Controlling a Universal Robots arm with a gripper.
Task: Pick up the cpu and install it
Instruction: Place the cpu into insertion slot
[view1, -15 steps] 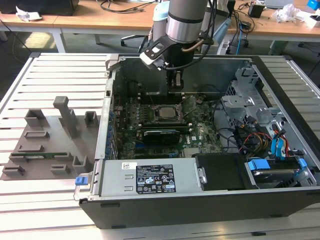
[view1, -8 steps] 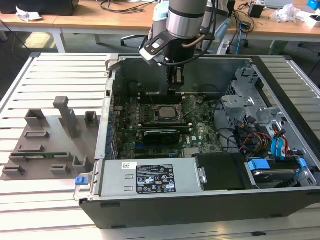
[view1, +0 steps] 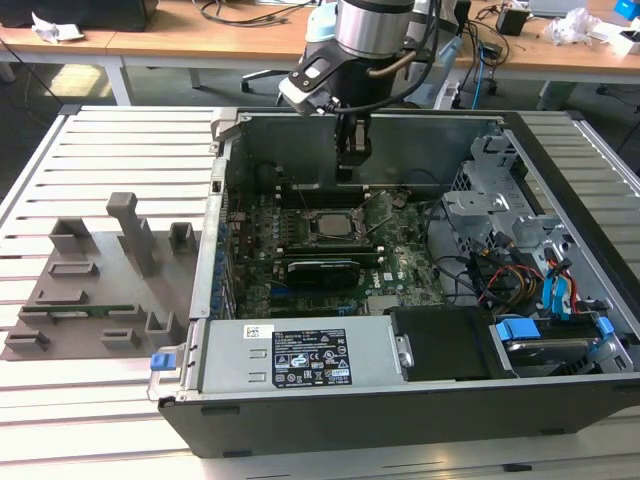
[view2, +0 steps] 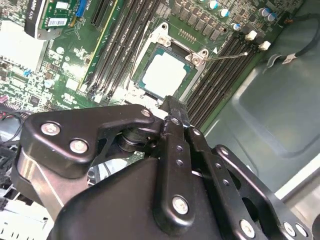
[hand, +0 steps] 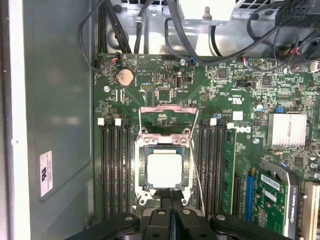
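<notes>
We see the cpu (hand: 164, 170) lying flat in the socket (hand: 140, 150) on the motherboard (hand: 150, 75), with its pale top plate facing up. The gripper (hand: 171, 194) hangs above the socket's edge, apart from the cpu. Its fingers are pressed together and hold nothing. The socket's cover plate (hand: 165, 113) stands open and the thin lever (hand: 198, 172) is raised beside it. Memory slots (hand: 116, 170) run along both sides.

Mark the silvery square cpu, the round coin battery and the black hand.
silvery square cpu (hand: 164, 169), first wrist view, middle of top plate
round coin battery (hand: 124, 76), first wrist view, centre of face
black hand (hand: 171, 194), first wrist view, between its fingertips
</notes>
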